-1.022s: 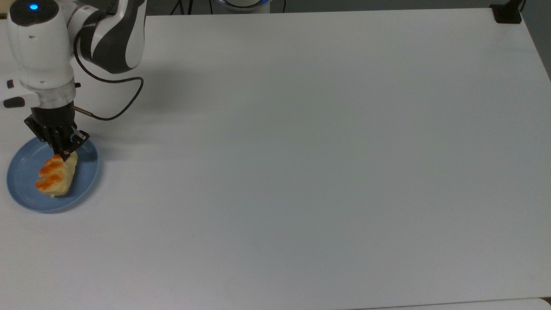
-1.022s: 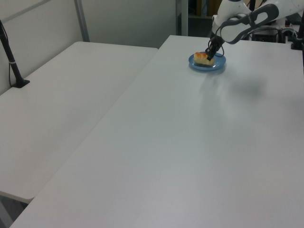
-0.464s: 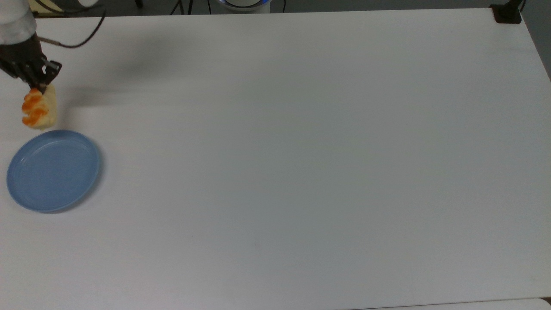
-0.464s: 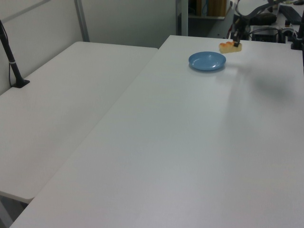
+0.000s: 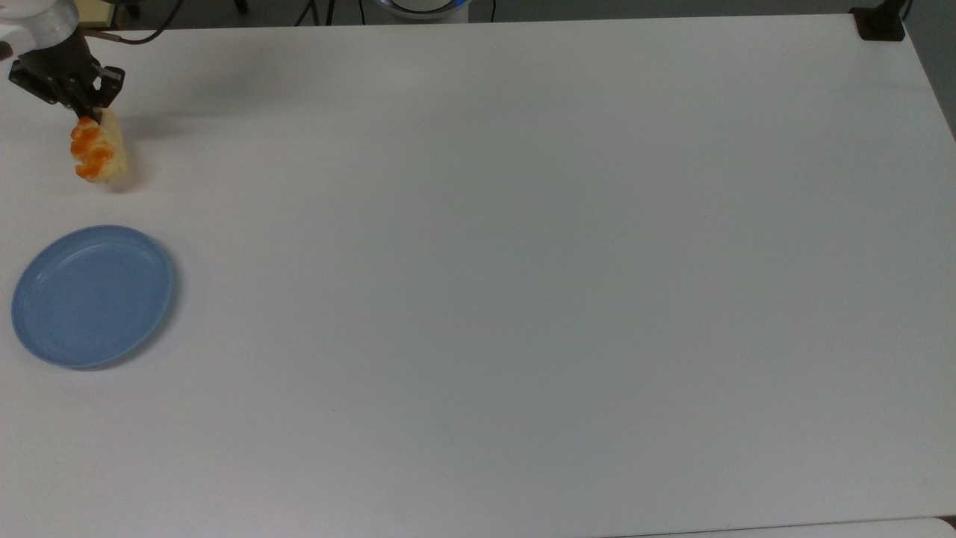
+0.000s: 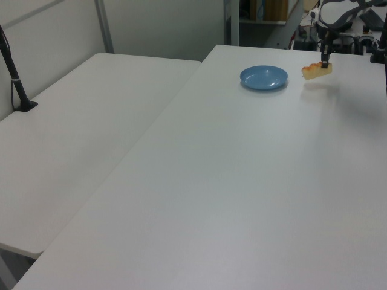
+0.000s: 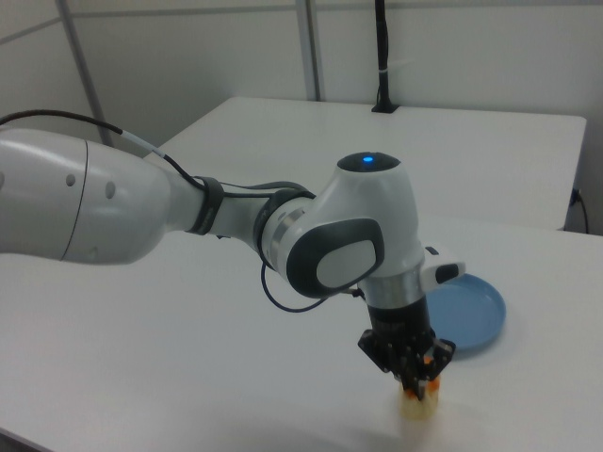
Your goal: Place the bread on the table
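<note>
Gripper (image 5: 88, 113) clamped on bread (image 5: 98, 153) end, just above table (image 5: 523, 261); blue plate (image 5: 91, 296) apart.

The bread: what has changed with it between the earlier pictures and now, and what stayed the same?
The gripper, shut on one end of the bread, lifted it off the blue plate and carried it toward the top view's upper edge, past the plate's rim. It now hangs above the table, not yet released. The plate stayed where it was, now without bread.
</note>
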